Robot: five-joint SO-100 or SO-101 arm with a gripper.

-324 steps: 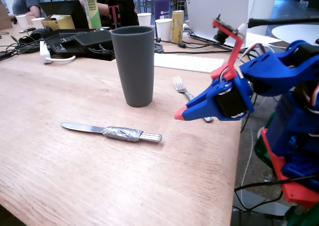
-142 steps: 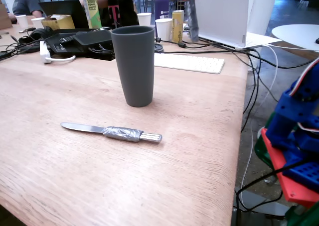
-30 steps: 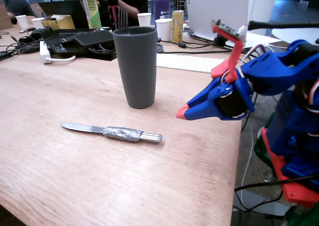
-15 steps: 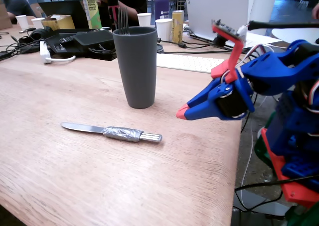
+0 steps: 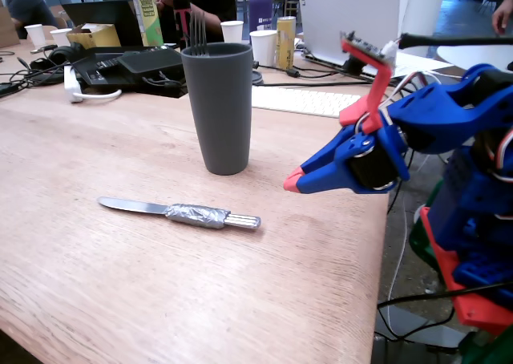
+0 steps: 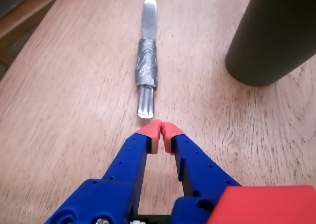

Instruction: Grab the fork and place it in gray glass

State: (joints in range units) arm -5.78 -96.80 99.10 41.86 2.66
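The gray glass [image 5: 216,107] stands upright on the wooden table, and the fork [image 5: 196,34] sits inside it with only its tines poking above the rim. In the wrist view the glass [image 6: 271,34] fills the upper right corner. My blue gripper [image 5: 290,184] with red tips hovers above the table to the right of the glass, shut with nothing between its fingers. The wrist view shows the gripper [image 6: 161,130] with both red tips touching.
A tape-wrapped knife [image 5: 180,212] lies flat in front of the glass; in the wrist view the knife [image 6: 147,61] points away just beyond the fingertips. A white keyboard [image 5: 304,101], paper cups [image 5: 263,47], cans, cables and a laptop crowd the back. The table edge [image 5: 383,244] runs along the right.
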